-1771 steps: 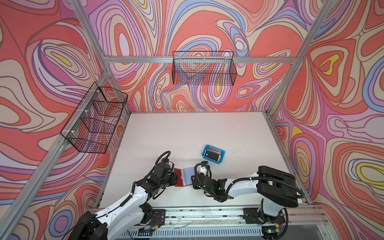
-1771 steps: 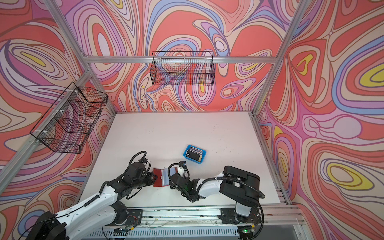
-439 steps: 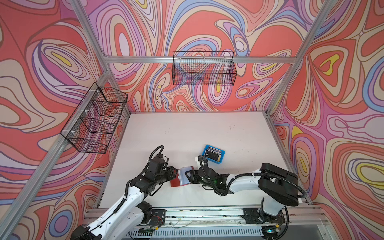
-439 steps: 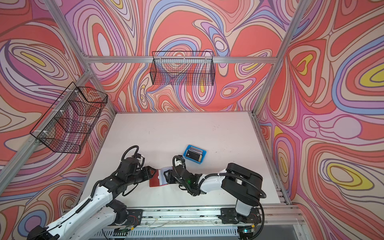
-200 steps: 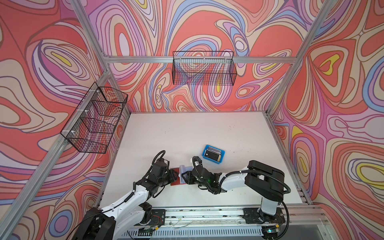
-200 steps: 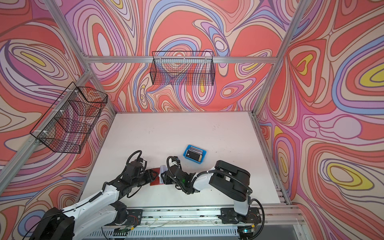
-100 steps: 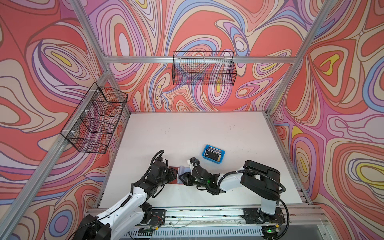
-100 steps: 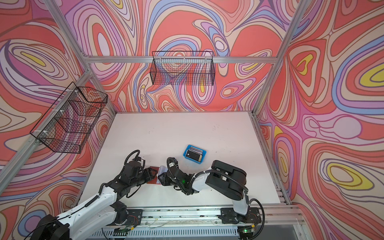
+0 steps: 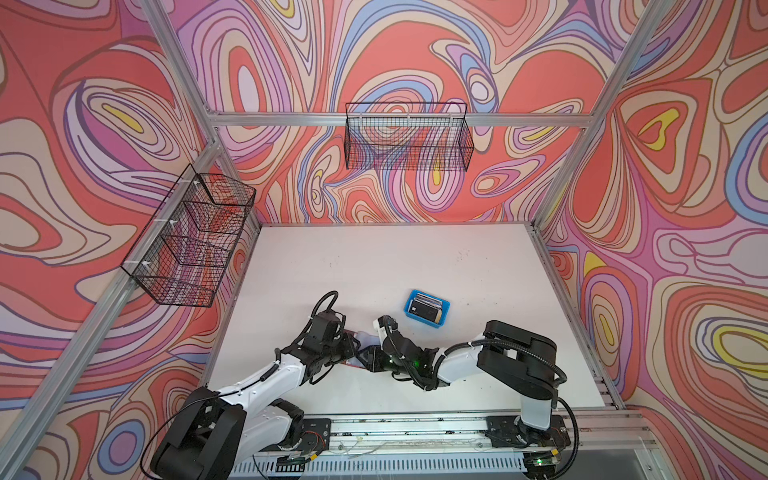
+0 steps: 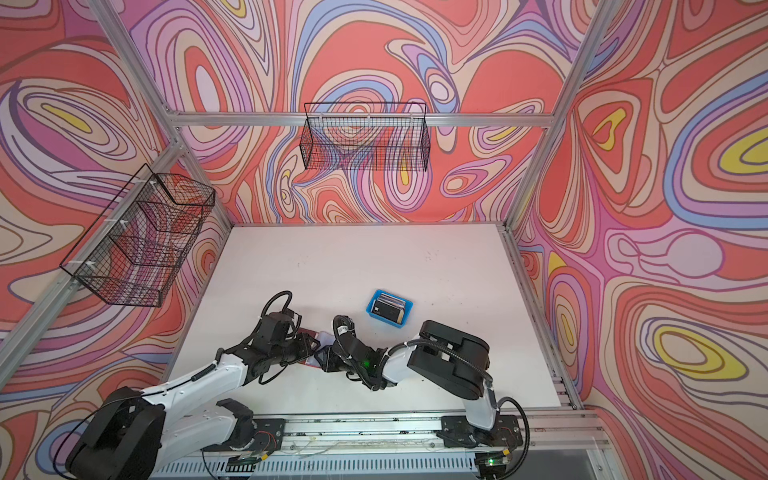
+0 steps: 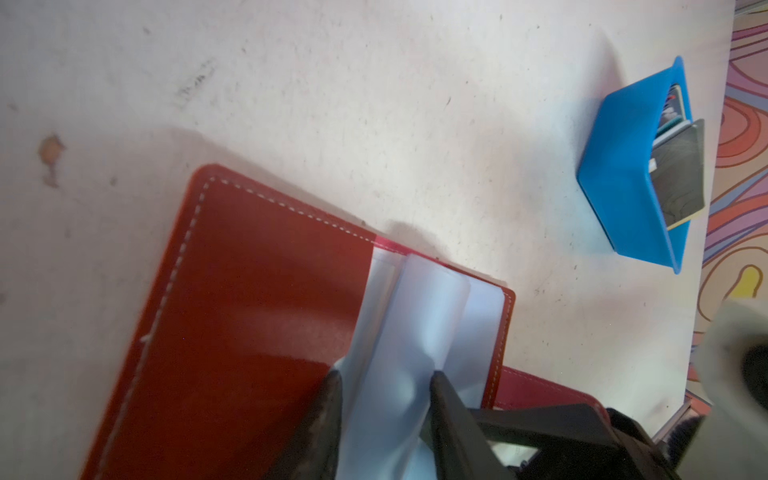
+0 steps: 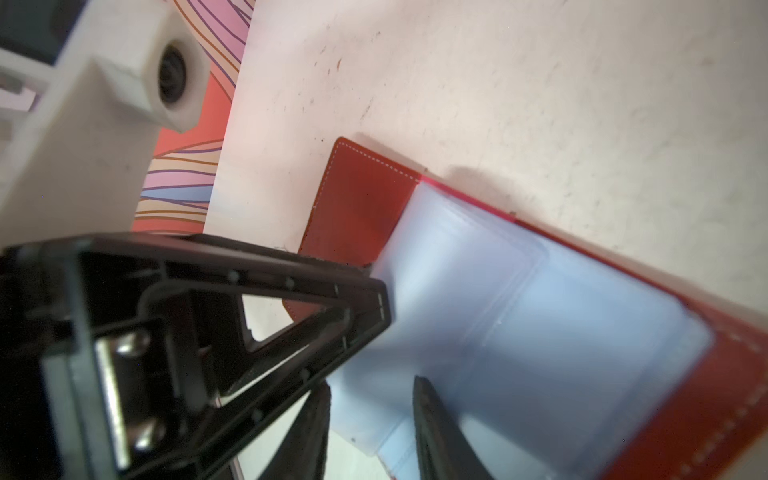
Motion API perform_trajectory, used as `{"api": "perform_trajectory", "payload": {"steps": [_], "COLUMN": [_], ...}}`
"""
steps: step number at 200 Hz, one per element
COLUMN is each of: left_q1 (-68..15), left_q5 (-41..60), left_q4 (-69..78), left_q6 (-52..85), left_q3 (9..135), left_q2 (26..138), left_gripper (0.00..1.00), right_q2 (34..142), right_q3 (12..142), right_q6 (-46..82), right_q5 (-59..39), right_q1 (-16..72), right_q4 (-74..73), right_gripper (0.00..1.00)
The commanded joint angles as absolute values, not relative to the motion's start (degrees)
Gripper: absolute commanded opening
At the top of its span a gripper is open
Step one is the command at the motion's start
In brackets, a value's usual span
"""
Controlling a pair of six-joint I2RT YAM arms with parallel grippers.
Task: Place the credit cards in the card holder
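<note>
The card holder (image 11: 249, 311) lies open near the table's front, a red-brown cover with clear plastic sleeves (image 11: 428, 299); both top views show it between the two grippers (image 9: 360, 337) (image 10: 311, 332). My left gripper (image 11: 384, 386) (image 9: 353, 347) is closing on a bunch of sleeves that bulges up between its fingers. My right gripper (image 12: 370, 386) (image 9: 369, 354) is part shut around a corner of the flat sleeves (image 12: 540, 324), close beside the left one. The credit cards (image 9: 426, 309) (image 10: 388, 309) (image 11: 677, 178), a black one on top, are stacked to the right, clear of both grippers.
The cards sit in a small blue tray (image 9: 424, 325) (image 11: 619, 158) just right of the card holder. Wire baskets hang on the left wall (image 9: 191, 245) and the back wall (image 9: 409, 141). The white table (image 9: 374, 257) stretches behind the arms.
My left jaws have widened around the sleeves. The right gripper has shifted left, closer against the left one over the card holder. The tray and cards have not moved.
</note>
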State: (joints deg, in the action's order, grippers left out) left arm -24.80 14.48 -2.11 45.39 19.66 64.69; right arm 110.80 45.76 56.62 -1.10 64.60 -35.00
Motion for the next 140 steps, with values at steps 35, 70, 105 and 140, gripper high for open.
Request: {"api": "perform_trajectory", "payload": {"steps": [35, 70, 105, 140], "left_q1": [-24.55, -24.35, -24.15, -24.08], "left_q5": [9.66, 9.27, 9.64, 10.54], "left_q4": [-4.57, -5.41, -4.82, -3.68], "left_q6": [44.82, 45.00, 44.91, 45.02], "left_q3": [19.83, 20.31, 20.22, 19.83], "left_q2": [66.10, 65.99, 66.35, 67.08], "left_gripper": [0.17, 0.18, 0.18, 0.18], "right_q2": [109.32, 107.36, 106.48, 108.31], "right_q3": [44.65, 42.64, 41.35, 43.35], "right_q6": [56.25, 57.57, 59.20, 58.70], "right_q5": [0.09, 2.01, 3.96, 2.21], "right_q1": [64.89, 64.91, 64.90, 64.86], "right_q4": [-35.99, -35.10, -34.07, -33.95], "right_gripper": [0.36, 0.38, 0.39, 0.39]}}
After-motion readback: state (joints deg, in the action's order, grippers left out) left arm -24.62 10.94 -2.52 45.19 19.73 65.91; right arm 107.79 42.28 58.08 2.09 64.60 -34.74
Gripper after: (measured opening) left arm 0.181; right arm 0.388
